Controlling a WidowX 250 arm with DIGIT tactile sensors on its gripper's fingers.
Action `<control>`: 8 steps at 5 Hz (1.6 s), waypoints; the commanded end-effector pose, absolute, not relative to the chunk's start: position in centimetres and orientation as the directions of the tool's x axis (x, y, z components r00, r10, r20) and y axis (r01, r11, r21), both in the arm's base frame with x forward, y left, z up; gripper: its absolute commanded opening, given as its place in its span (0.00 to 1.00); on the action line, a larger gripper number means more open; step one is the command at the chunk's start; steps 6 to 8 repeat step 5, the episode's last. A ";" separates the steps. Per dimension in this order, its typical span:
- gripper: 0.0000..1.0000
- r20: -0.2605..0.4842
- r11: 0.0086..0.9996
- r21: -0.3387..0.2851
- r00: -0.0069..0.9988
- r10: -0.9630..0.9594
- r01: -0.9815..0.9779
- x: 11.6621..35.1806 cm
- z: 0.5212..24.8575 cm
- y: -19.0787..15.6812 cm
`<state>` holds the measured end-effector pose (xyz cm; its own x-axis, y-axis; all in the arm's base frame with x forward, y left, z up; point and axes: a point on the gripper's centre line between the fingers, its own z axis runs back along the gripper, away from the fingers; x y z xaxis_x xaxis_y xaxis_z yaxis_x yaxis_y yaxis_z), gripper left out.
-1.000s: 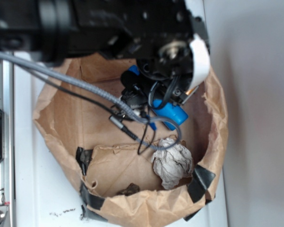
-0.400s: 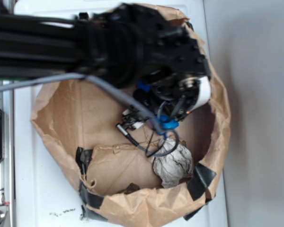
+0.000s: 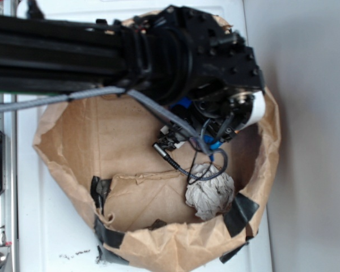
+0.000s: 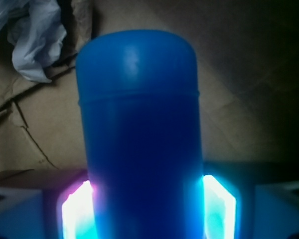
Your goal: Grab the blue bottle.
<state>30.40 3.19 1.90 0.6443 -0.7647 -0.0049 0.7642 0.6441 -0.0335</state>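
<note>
On the exterior view I count one brown paper bag, one crumpled paper ball on its floor, and one black arm reaching in from the left. Only slivers of the blue bottle show beneath the wrist. On the wrist view, the one blue bottle fills the middle, the gripper closed on it, its two glowing fingers pressed against either side. The paper ball sits upper left.

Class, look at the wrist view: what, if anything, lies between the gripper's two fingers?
The blue bottle fills the gap between the gripper fingers in the wrist view.
</note>
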 end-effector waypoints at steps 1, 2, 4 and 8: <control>0.00 0.151 0.666 0.041 0.654 -0.741 0.745 28.2 9.1 2.8; 0.00 0.198 0.765 0.026 0.747 -0.635 0.643 26.6 13.4 3.1; 0.00 0.127 0.917 -0.005 0.910 -0.395 0.399 24.5 15.5 3.0; 0.00 0.086 0.929 0.078 0.926 -0.368 0.362 24.6 14.9 2.5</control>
